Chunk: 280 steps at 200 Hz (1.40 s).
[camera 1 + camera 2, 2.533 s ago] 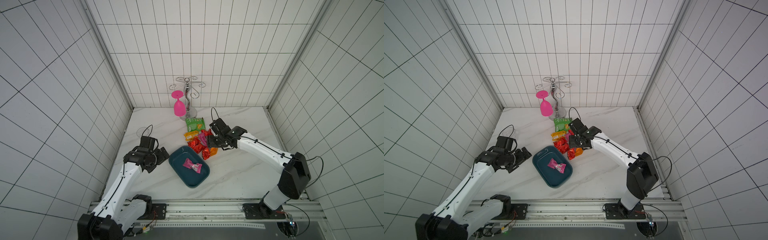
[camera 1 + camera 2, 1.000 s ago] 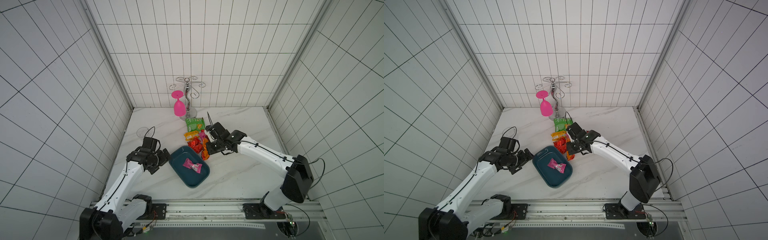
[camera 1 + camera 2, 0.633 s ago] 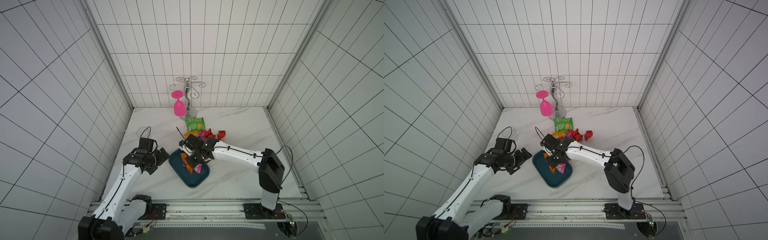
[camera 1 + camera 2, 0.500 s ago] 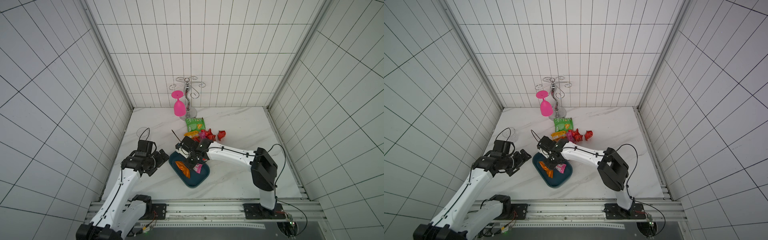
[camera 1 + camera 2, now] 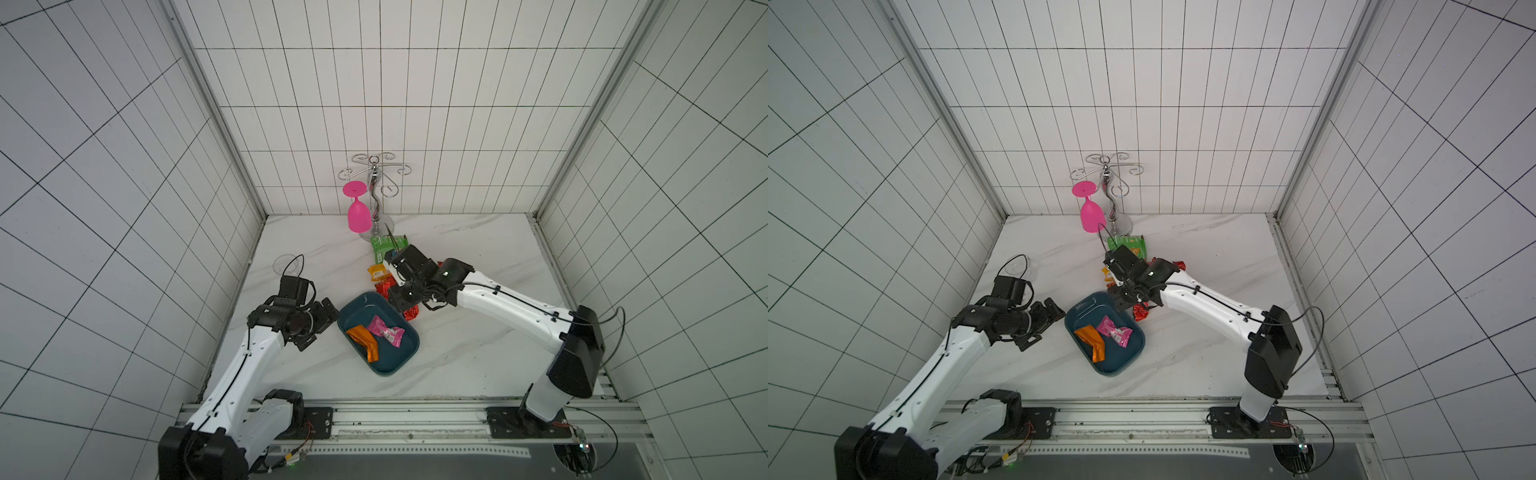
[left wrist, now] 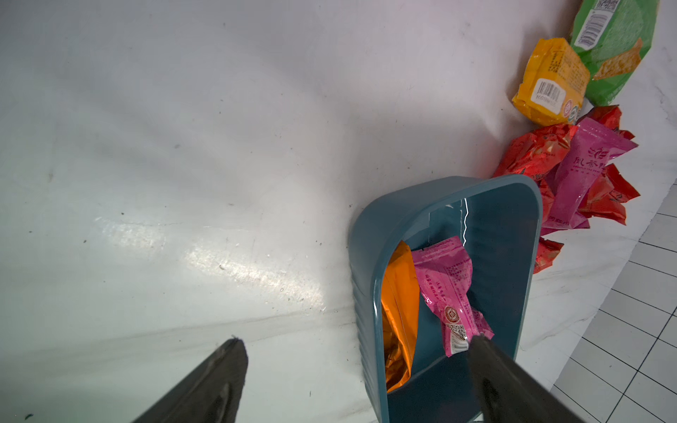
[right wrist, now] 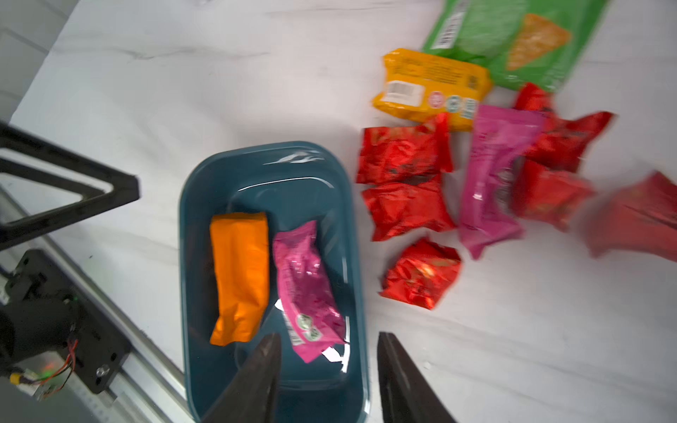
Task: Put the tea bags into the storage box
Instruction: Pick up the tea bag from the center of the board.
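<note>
Right gripper (image 7: 328, 338) hangs over the box (image 7: 285, 190) rim, jaws parted and empty; left gripper (image 5: 318, 326), also spread and empty, sits off the box's other side. Box holds an orange sachet (image 7: 240, 278) and a pink sachet (image 7: 304, 285). Loose tea bags (image 7: 403, 157) bunch just outside the long wall on the right arm's side, the nearest red sachet (image 7: 421, 273) close by the right gripper, so that arm looks the nearer.

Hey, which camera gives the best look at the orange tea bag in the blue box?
The right wrist view: the orange tea bag lies whole and large in the storage box, seen from above. The left wrist view catches it side-on, partly behind the box wall. In both top views it is unobstructed but small.
</note>
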Each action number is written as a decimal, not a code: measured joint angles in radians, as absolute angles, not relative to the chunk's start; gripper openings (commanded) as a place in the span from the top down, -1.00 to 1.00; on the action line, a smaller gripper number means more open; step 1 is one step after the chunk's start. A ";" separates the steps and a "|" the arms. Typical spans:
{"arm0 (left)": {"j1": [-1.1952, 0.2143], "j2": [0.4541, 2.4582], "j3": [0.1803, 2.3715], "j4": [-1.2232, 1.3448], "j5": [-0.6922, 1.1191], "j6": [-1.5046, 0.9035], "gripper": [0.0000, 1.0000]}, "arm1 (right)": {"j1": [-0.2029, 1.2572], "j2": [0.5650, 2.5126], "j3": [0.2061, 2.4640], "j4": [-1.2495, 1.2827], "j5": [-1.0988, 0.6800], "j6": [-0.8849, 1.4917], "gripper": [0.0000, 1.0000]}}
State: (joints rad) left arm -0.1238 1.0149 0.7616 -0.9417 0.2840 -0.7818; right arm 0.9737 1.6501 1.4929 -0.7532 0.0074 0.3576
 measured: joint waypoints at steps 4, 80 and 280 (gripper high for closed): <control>-0.125 1.020 0.766 -0.941 0.286 -0.780 -0.95 | 0.957 1.637 1.480 -0.752 0.010 0.364 -0.20; -0.156 1.081 0.807 -0.940 0.310 -0.746 -0.95 | 0.779 1.638 1.314 -0.698 -0.059 0.471 -0.42; -0.163 0.958 0.766 -0.999 0.293 -0.744 -0.95 | 0.772 1.939 1.322 -0.502 -0.212 0.505 0.53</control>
